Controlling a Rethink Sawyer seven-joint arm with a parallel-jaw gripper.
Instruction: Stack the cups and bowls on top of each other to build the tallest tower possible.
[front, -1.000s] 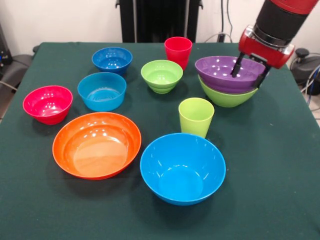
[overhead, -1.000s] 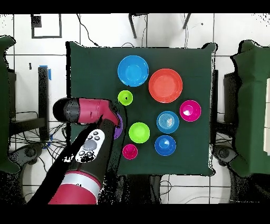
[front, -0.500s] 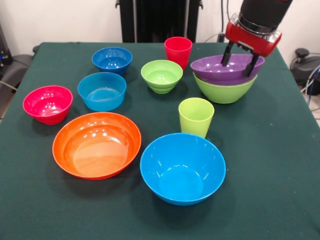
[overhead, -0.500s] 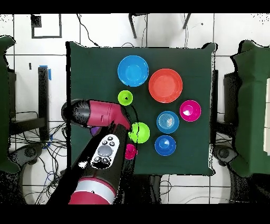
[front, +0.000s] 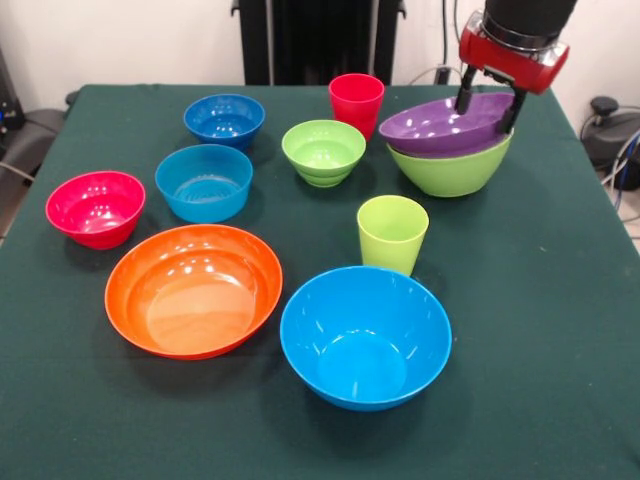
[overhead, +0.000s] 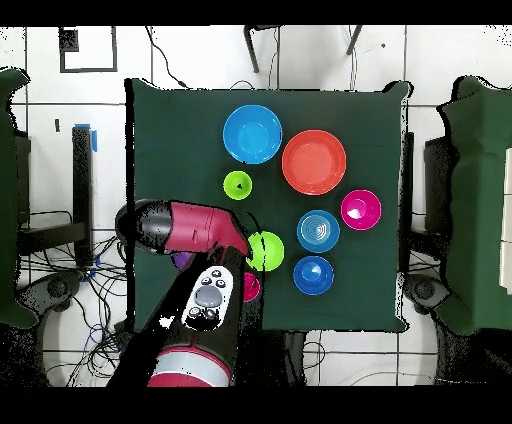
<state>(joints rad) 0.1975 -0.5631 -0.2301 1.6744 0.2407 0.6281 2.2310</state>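
Gripper (front: 488, 102) jaws straddle far rim of purple bowl (front: 440, 125), open, not pinching it; bowl sits tilted in large lime-green bowl (front: 450, 171) at bench (front: 560, 330) far corner. You're mid-seating. Next: level purple bowl, withdraw, fetch red cup (front: 356, 102).

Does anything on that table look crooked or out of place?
Yes. The purple bowl sits tilted inside the large lime-green bowl, its far right rim raised where the gripper straddles it. Every other bowl and cup stands upright.
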